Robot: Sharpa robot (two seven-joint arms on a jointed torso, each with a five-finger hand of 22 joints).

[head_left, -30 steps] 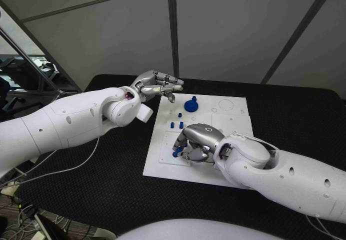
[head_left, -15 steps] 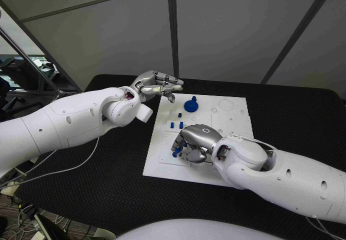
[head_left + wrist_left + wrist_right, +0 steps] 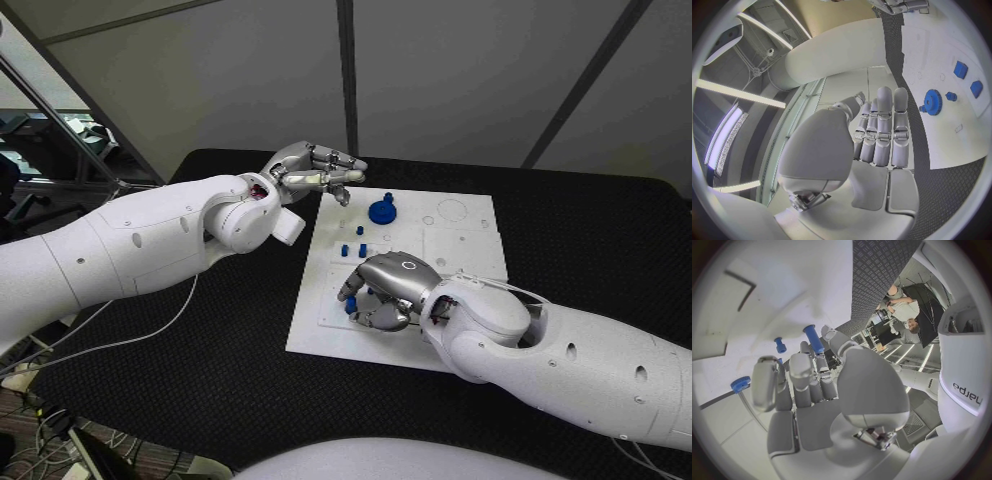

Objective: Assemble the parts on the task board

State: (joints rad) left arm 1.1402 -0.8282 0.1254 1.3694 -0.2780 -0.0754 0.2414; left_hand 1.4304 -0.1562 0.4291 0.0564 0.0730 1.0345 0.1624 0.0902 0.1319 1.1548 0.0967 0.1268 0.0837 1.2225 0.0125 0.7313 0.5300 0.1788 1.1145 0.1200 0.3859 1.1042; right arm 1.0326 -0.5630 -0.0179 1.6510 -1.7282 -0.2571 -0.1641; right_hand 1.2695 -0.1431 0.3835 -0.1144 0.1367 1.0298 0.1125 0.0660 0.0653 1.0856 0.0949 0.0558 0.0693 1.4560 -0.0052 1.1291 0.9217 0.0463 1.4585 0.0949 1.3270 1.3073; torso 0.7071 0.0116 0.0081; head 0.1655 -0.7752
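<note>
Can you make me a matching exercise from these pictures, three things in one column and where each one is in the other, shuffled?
Things:
1. left hand
2. right hand
3. blue gear

Places:
A. on the task board, far half
B. above the board's far left corner
C. above the board's near part, over small blue parts

Pairs: 1-B, 2-C, 3-A
</note>
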